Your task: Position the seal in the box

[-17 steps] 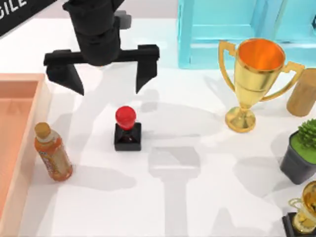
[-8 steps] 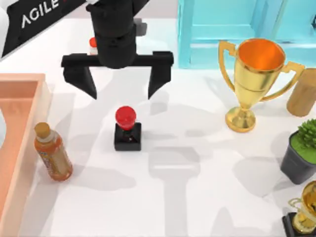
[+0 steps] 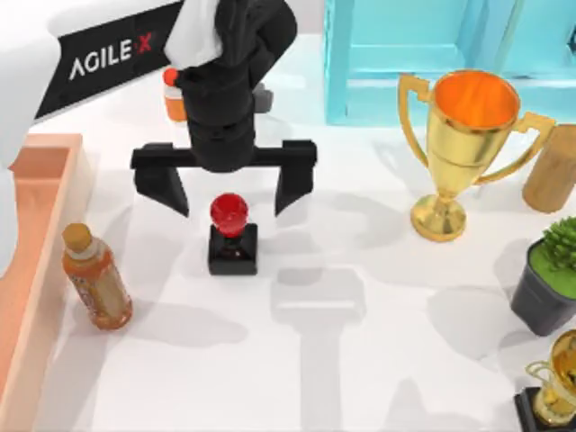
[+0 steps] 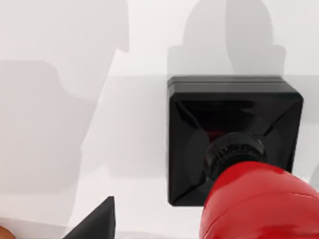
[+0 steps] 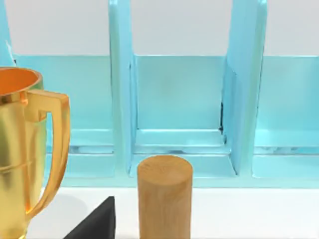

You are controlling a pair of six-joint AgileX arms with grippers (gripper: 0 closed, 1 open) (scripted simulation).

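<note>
The seal [image 3: 232, 245], a glossy red knob on a black square base, stands upright on the white table left of centre. My left gripper [image 3: 232, 207] hangs open directly over it, with one finger [image 3: 165, 184] on each side of the knob and not touching it. In the left wrist view the seal [image 4: 234, 134] is close below, and one fingertip [image 4: 94, 224] sits at the picture's edge. The box [image 3: 40, 180], salmon-orange with thick walls, lies at the table's left edge. A finger [image 5: 97, 224] of my open right gripper appears in the right wrist view, facing the cabinet.
An orange bottle [image 3: 94, 279] stands beside the box's wall. A small red-capped bottle [image 3: 171, 94] is behind the left arm. A gold trophy [image 3: 463, 148], wooden cylinder [image 3: 551, 171], potted plant [image 3: 549, 283], small trophy [image 3: 553, 387] and light-blue cabinet [image 3: 432, 54] fill the right side.
My left gripper has moved right and toward the seal, staying open; its fingers now flank the red knob. The seal has not moved.
</note>
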